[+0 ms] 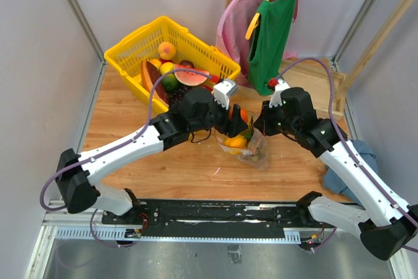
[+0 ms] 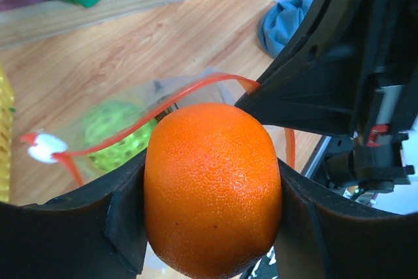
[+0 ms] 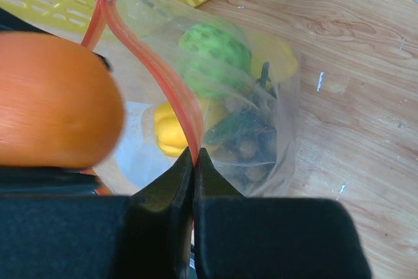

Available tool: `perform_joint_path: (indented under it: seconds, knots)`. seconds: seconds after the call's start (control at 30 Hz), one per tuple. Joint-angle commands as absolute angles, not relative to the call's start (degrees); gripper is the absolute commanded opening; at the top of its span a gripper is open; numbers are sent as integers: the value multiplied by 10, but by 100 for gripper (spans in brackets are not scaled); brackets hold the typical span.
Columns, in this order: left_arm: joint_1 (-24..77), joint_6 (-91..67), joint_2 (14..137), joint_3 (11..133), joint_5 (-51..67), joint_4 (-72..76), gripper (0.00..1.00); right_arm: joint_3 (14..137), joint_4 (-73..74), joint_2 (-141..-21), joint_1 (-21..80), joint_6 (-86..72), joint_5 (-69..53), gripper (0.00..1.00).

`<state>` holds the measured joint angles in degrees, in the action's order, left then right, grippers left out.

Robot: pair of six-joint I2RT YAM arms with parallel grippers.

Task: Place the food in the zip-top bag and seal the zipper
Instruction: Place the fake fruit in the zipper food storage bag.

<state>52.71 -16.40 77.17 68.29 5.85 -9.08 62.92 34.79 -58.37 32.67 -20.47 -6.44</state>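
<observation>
My left gripper is shut on the orange and holds it at the open mouth of the clear zip-top bag. My right gripper is shut on the bag's orange-red zipper strip and holds that edge up. Inside the bag I see the green bumpy ball, a yellow pepper and a dark green vegetable. In the top view the two grippers meet over the bag at mid table, with the orange between them.
A yellow mesh basket holding more toy fruit stands at the back left. A green and a pink garment hang on a wooden rack at the back right. A blue cloth lies at the right edge.
</observation>
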Motion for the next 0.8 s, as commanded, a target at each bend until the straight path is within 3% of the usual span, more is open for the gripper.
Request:
perform_joint_path:
  seconds: [0.0, 0.33, 0.6, 0.77]
  knots:
    - [550, -171, 821, 704, 53, -66, 45, 621, 330, -570, 336, -211, -76, 1]
    - [593, -141, 903, 737, 23, -133, 57, 621, 325, -555, 337, -209, -63, 1]
    - [616, -114, 905, 758, 7, -161, 82, 623, 323, -557, 337, -203, -63, 1]
    - [616, -115, 879, 754, -10, -164, 90, 624, 325, -556, 336, -200, -58, 1]
